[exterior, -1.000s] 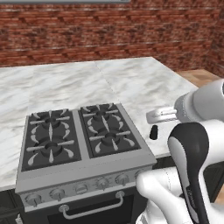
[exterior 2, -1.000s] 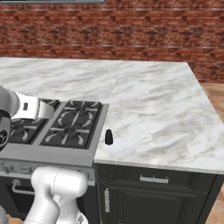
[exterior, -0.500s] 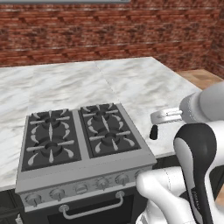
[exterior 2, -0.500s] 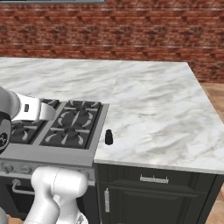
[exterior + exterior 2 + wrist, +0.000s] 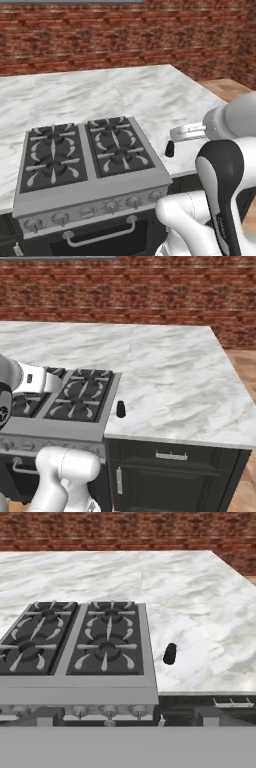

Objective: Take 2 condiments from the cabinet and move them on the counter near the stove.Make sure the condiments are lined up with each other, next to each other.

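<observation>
Red brick walling closes the far side of the kitchen in the left base view, and below it the marble worktop (image 5: pixel 115 95) runs around the four-burner stove (image 5: pixel 87 155). The tiny black shaker bottle (image 5: pixel 170 148) is seen upright on the worktop, just beside the stove's right edge and near the worktop's front edge. Compared with a second ago, the bottle is found at the same spot, while the white arm has drawn slightly back and to the right, away from it. The hand's fingers are seen here to the left of the wrist.

From the right base view, the same shaker bottle (image 5: pixel 120 409) is shown standing free, close to the stove's (image 5: pixel 65 401) right side, with nothing touching it. The wrist is seen well apart from it, over the burners at the left edge.

Through the hand view, the shaker bottle (image 5: pixel 170 653) is looked at from some way off, on the worktop (image 5: pixel 200 612) between the stove's (image 5: pixel 75 644) right rim and the open marble. The finger tips are not made out here; the hand is taken to be spread wide and empty.

It is judged that the first condiment has been delivered. The red bottle remains to be fetched from the cabinet and set next to the shaker, in line with it.
</observation>
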